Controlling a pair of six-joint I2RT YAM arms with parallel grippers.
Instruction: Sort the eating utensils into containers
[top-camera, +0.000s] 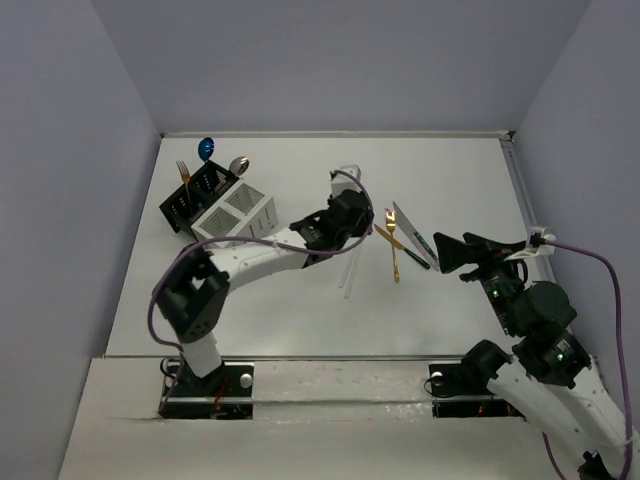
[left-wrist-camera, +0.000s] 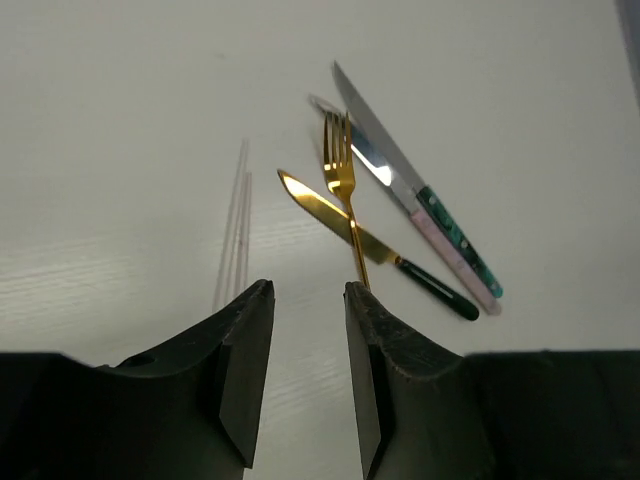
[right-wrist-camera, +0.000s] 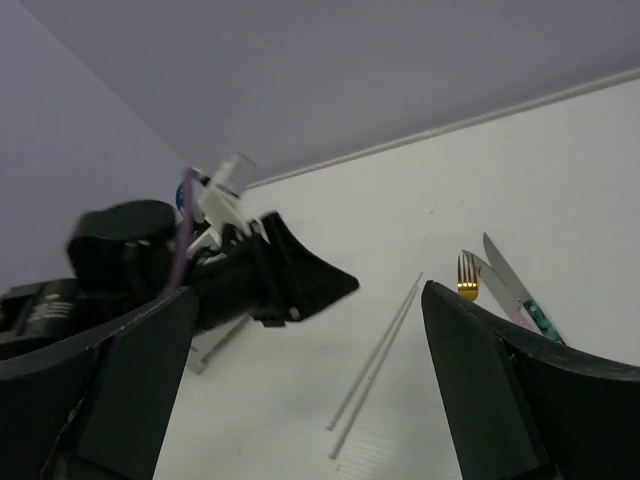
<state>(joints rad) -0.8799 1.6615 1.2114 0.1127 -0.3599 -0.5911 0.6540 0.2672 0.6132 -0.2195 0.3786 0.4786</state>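
My left gripper is open and empty, moving fast above the table just right of two white chopsticks, which lie side by side. Ahead of it lie a gold fork, a gold-bladed knife with a dark handle, a silver knife with a green handle and one with a pink handle. My right gripper is wide open and empty, raised beside this pile. The chopsticks show between its fingers, the fork past the right finger's tip.
A black caddy holding a blue spoon, a silver spoon and a gold fork stands at the back left, with a white caddy against it. Walls close the table's sides and back.
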